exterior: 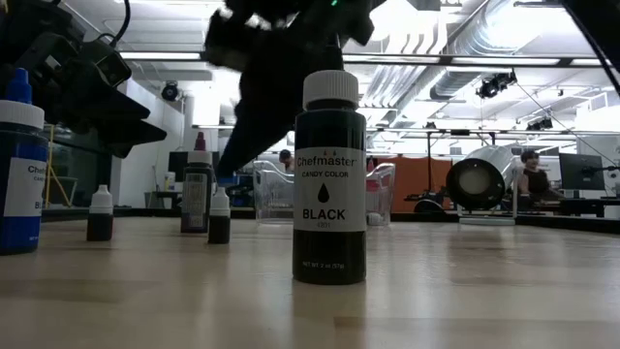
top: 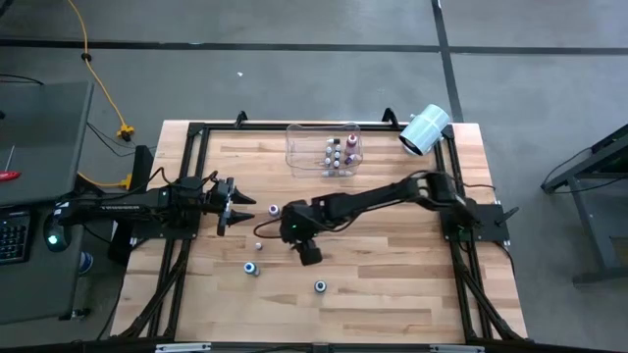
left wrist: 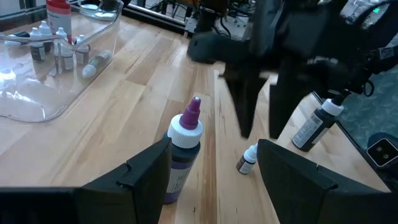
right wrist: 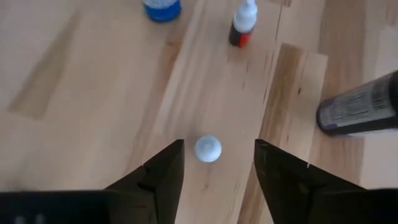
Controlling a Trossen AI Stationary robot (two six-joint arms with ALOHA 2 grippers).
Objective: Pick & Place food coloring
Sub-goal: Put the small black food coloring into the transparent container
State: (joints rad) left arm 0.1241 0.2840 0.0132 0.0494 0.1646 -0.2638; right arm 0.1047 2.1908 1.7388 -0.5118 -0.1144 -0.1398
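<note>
left gripper point(top: 245, 205), fingers spread and empty, sits left of the clear bin point(top: 299, 157), level with a purple-tipped bottle point(left wrist: 181, 152) standing just ahead of it. right gripper point(right wrist: 211, 163) is nearer the next pick: it hangs nose-down before the bin, fingers released, a small white-capped bottle point(right wrist: 208, 149) upright directly beneath, centred in the gap, long axis vertical. caps are smooth rounded plastic, bodies dark and glossy, table point(top: 392, 294) pale grained wood. more food coloring stands inside the bin; other bottles lie scattered nearer than it.
</note>
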